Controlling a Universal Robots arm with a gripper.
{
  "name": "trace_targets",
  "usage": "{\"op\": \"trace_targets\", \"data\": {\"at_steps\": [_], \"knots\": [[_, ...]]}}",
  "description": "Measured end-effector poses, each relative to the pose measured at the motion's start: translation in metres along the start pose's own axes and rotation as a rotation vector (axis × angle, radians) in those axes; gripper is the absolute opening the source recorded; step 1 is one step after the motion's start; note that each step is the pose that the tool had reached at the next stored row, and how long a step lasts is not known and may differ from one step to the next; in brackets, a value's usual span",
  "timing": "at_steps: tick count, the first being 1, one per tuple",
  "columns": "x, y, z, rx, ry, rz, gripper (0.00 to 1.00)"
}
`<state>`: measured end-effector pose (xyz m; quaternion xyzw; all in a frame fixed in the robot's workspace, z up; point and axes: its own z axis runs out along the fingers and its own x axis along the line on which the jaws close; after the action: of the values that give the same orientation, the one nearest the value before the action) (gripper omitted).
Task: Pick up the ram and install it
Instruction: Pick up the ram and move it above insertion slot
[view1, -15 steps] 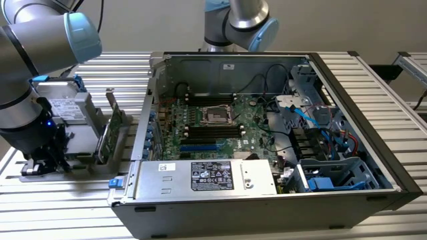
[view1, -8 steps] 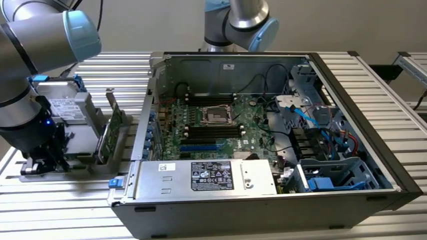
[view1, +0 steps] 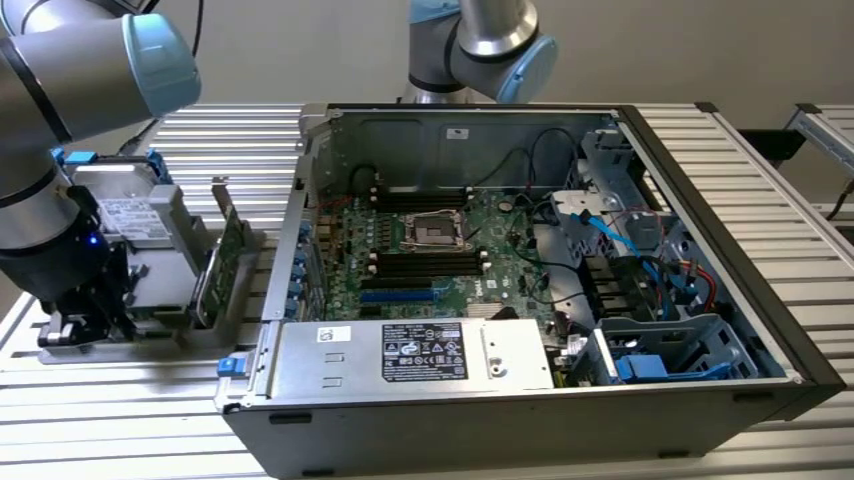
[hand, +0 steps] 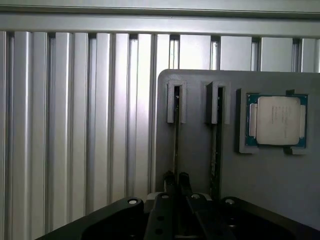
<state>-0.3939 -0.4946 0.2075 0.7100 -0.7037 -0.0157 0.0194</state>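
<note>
Item: ram (hand: 176, 140), stood on edge in the slot nearest the grey holder's (hand: 265, 185) edge. Likely light, stiff, thin, fragile; you take its long upper edge, clear of contacts. Gripper (hand: 177, 180) fingers (hand: 170, 179) pinch it.

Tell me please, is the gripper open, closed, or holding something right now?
Gripper: closed on the ram stick, which stands in a slot of the grey holder.

One open computer case (view1: 534, 430), containing one motherboard (view1: 501, 270) and one power supply (view1: 414, 355). One gray holder (hand: 270, 180) carrying two ram sticks on edge, one other circuit board and one drive, plus one square processor chip (hand: 277, 120).
</note>
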Motion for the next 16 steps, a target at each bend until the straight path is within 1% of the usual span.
{"op": "trace_targets", "data": {"at_steps": [11, 16], "knots": [[-0.003, 0.0007, -0.0147, -0.0001, 0.0000, 0.000, 0.13], [-0.004, 0.0011, -0.0248, -0.0006, 0.0000, 0.000, 0.13]]}}
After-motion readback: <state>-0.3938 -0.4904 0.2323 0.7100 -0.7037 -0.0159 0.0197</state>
